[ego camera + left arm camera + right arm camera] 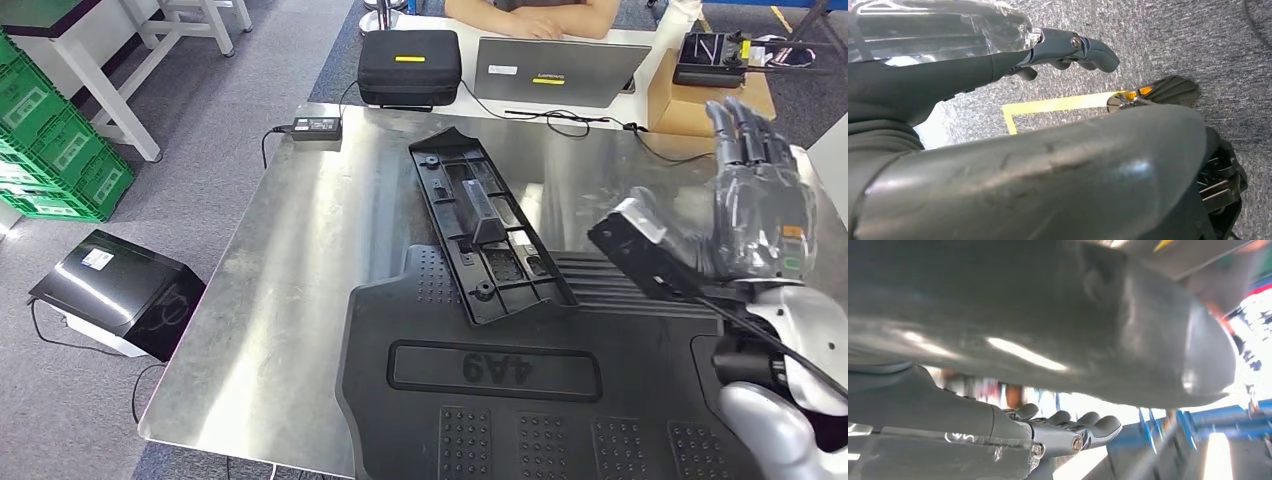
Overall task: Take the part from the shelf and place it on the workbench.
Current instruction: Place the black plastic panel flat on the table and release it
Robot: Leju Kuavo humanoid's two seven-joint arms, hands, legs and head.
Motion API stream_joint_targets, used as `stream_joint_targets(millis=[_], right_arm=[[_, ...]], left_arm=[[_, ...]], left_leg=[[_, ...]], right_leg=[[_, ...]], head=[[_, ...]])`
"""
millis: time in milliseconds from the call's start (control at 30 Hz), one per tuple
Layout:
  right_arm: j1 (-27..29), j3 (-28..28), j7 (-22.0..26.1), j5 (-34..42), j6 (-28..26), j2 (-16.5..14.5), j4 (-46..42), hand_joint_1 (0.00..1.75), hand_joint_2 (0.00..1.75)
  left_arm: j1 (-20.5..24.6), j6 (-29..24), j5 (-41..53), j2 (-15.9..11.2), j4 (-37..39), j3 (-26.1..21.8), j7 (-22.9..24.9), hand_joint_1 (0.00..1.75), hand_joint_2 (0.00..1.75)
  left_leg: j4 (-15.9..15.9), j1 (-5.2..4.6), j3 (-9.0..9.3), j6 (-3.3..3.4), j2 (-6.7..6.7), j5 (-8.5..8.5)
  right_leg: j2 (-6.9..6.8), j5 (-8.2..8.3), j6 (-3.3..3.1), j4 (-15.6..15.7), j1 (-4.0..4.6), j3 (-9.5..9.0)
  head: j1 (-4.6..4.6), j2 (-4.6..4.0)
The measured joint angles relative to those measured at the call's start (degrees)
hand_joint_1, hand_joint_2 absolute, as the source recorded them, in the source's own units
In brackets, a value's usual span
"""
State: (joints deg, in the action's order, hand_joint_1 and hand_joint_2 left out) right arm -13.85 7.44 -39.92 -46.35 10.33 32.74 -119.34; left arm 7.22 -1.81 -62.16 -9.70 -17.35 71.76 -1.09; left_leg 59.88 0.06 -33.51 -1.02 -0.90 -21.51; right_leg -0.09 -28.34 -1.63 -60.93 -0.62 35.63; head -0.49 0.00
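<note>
So the long black plastic part is laid flat on the shiny metal workbench, its near end propped over the edge of a big black ribbed mat. The right hand is raised above the bench's right side, fingers spread out straight, nothing held. The left hand is seen over grey carpet, fingers slightly curled, nothing gripped.

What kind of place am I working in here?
Probably a factory test or lab floor: a bare steel workbench holding black moulded plastic parts, stacked green crates, and a silver laptop.
</note>
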Motion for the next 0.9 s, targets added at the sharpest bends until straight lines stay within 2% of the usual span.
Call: stream_joint_targets(millis=[167, 267, 400, 533, 667, 733, 767, 800, 833, 900], right_arm=[[9.7, -8.0, 0.0, 14.3, -18.1, 2.2, -0.4, 0.0, 0.0], [13.9, -12.1, 0.0, 17.2, -23.9, 3.9, -0.5, 0.0, 0.0], [15.3, -15.1, 0.0, 17.6, -24.4, 5.4, -0.6, 0.0, 0.0], [14.4, -15.6, 0.0, 17.1, -23.4, 6.1, -0.6, 0.0, 0.0], [13.2, -15.4, 0.0, 16.7, -23.1, 6.3, -0.6, 0.0, 0.0], [12.5, -15.4, 0.0, 16.7, -23.1, 6.5, -0.6, 0.0, 0.0], [12.1, -15.3, 0.0, 16.7, -23.1, 6.7, -0.5, 0.0, 0.0], [11.7, -15.2, 0.0, 16.7, -23.0, 6.8, -0.5, 0.0, 0.0], [11.4, -15.1, 0.0, 16.7, -23.0, 6.9, -0.5, 0.0, 0.0], [11.0, -14.9, 0.0, 16.7, -22.9, 6.9, -0.5, 0.0, 0.0]], left_arm=[[-0.3, 0.3, 0.3, -0.1, 0.0, 0.0, 0.8, 0.0, 0.0], [-0.3, 0.3, 0.5, -0.2, 0.0, 0.0, 0.3, 0.0, 0.0], [-0.3, 0.1, 0.5, -0.3, 0.0, 0.0, -0.2, 0.0, 0.0], [-0.2, 0.0, 0.5, -0.3, 0.0, 0.0, 0.0, 0.0, 0.0], [-0.2, 0.0, 0.4, -0.6, 0.0, 0.0, 0.4, 0.0, 0.0], [-0.2, 0.0, 0.4, -0.7, 0.0, 0.0, 0.6, 0.0, 0.0], [-0.2, 0.0, 0.3, -0.7, 0.0, 0.0, 0.6, 0.0, 0.0], [-0.1, 0.0, 0.3, -0.8, 0.0, 0.0, 0.7, 0.0, 0.0], [0.0, 0.0, 0.3, -0.8, 0.0, 0.0, 0.8, 0.0, 0.0], [0.1, 0.0, 0.3, -0.8, 0.0, 0.0, 1.0, 0.0, 0.0]], left_leg=[[0.0, 0.0, 0.03, 0.04, 0.01, -0.12], [0.0, -0.01, 0.04, 0.04, -0.05, -0.21], [0.0, -0.02, 0.08, 0.04, -0.14, -0.24], [0.0, -0.03, 0.09, 0.06, -0.15, -0.26], [0.4, -0.4, 0.04, 0.75, -0.14, -0.28], [-0.8, -0.27, 0.54, 1.24, -0.17, 0.62], [-1.9, -0.13, 1.0, 1.48, -0.21, 1.31], [-3.0, 0.02, 1.41, 1.67, -0.26, 1.97], [-3.8, 0.14, 1.66, 1.73, -0.31, 2.45], [-4.1, 0.16, 1.46, 1.8, -0.34, 2.79]], right_leg=[[0.01, -0.04, 0.06, 0.1, 0.0, -0.09], [0.1, -0.04, 0.06, 0.1, -0.01, -0.11], [0.18, -0.04, 0.07, 0.1, -0.03, -0.15], [0.16, 0.0, 0.1, 0.1, -0.08, -0.2], [0.04, 0.36, 0.72, 0.5, -0.4, -0.34], [-0.02, 0.58, 1.11, 0.9, -0.42, -0.69], [-0.02, 0.24, 1.3, 0.7, -0.41, -0.76], [0.0, -0.8, 1.47, -0.3, -0.39, -0.4], [0.02, -2.45, 1.64, -2.6, -0.44, 0.49], [0.05, -5.82, 2.19, -9.0, -0.78, 3.15]], head=[[0.04, 0.0], [0.13, 0.0], [0.14, 0.0], [0.14, 0.0], [-0.13, 0.0], [-0.31, 0.0], [-0.28, 0.0], [-0.12, 0.0], [0.15, 0.0], [0.75, 0.0]])
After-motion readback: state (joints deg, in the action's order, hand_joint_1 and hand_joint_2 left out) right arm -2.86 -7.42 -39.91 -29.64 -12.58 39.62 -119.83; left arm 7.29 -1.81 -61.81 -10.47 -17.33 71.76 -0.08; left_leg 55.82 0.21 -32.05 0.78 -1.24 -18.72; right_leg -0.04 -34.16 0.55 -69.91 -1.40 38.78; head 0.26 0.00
